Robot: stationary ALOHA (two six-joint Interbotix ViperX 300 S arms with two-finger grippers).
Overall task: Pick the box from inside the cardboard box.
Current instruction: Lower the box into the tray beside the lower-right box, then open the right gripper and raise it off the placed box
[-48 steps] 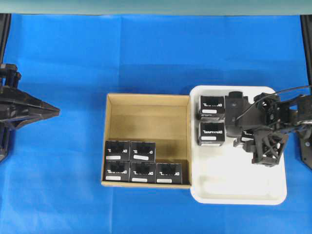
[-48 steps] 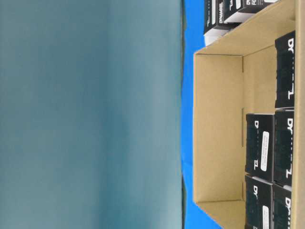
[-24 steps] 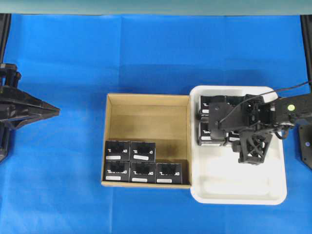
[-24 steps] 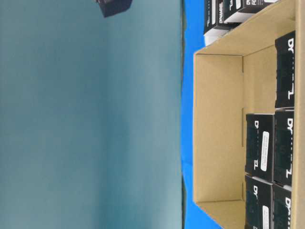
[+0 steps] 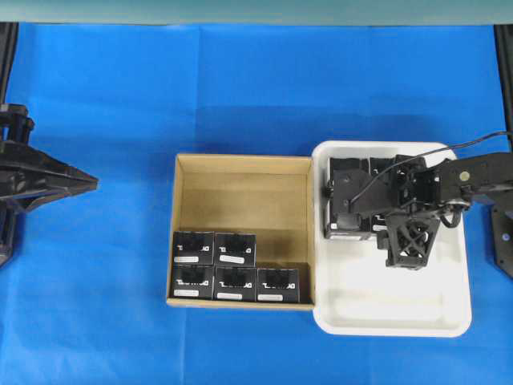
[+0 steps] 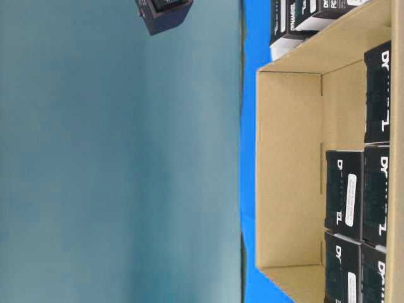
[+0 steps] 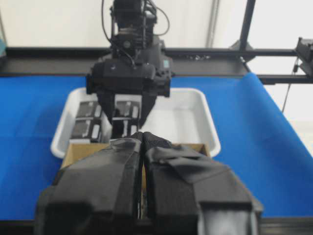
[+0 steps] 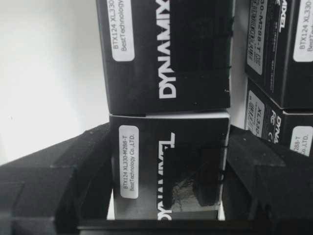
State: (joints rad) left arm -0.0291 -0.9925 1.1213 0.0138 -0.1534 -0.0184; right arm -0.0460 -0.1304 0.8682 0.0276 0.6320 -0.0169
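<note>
Our right tool (image 8: pixel 168 196) stands wide, straddling a box (image 8: pixel 168 161) in the white tray (image 5: pixel 401 309); left tool (image 7: pixel 142 147) is pressed closed. Five boxes remain in the cardboard box (image 5: pixel 240 172). Next: grip the straddled box.

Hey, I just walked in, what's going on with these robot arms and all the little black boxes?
The right claw sits over the white tray, its fingers either side of a small black box next to others there; whether it grips it is unclear. Five black boxes lie in the cardboard box, along its near edge. The left claw is shut and parked off to the side, holding nothing.
</note>
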